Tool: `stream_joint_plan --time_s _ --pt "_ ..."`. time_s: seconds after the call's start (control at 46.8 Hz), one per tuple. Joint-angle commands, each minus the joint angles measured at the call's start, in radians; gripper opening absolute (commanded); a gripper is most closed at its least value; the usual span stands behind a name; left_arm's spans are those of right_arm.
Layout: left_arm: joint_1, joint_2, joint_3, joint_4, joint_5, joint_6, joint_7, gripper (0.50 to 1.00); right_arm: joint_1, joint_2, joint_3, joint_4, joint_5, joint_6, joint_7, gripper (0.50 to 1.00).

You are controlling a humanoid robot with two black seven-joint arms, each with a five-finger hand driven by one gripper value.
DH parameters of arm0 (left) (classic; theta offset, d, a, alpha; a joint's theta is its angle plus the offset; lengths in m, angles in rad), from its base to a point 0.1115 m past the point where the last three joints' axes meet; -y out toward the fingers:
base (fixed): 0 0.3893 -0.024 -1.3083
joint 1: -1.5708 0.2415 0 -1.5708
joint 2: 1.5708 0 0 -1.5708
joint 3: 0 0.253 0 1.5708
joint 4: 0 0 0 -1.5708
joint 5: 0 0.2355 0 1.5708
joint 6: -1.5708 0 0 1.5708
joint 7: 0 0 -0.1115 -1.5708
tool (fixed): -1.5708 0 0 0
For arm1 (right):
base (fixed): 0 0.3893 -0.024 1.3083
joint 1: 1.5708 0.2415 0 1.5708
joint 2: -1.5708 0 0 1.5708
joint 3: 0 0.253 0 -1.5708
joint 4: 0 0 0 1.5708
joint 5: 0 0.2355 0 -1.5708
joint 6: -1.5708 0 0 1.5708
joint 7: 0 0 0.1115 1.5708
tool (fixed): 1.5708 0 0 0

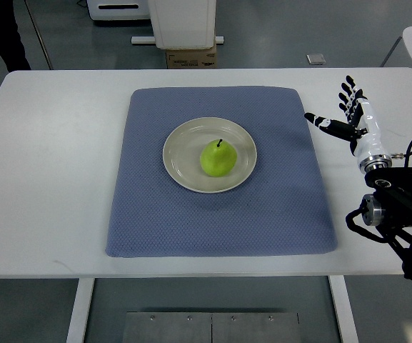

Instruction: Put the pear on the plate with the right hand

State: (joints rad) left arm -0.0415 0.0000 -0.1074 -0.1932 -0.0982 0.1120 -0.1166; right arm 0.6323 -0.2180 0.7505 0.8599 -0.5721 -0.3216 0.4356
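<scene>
- The pear (pixel 218 158) sits upright on the plate (pixel 181 139), a touch right of the plate's middle, stem pointing toward twelve o'clock.
- The plate rests at the centre of the blue mat (pixel 156 221), which lies on the white table (pixel 48 179).
- The right hand (pixel 351 114) hovers over the table's right part, just off the mat's right edge, fingers spread and straight, holding nothing.
- From the hand, the pear lies toward nine o'clock, a shade lower, well apart.
- By the look of it, the placing is done and the hand is clear.
- As for handling, I'd judge the pear light, firm and smooth-skinned, rounded enough to roll or slip.
- The best hold looks to be around the broad lower belly, fingers wrapping from the sides, never by the thin stem.
- Squeezing hard could bruise it.
- No left arm shows anywhere.
</scene>
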Motion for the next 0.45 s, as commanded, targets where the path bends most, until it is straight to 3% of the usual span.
stream_joint_plan --time_s 0.0,0.427 --pt "0.0 0.0 0.0 0.0 0.0 0.0 0.0 1.0 -0.002 0.019 0.013 0.008 0.041 0.001 0.0 1.0" --pt "0.0 0.0 0.0 0.0 0.0 0.0 0.0 1.0 -0.045 0.022 0.013 0.045 0.072 0.001 0.008 1.0"
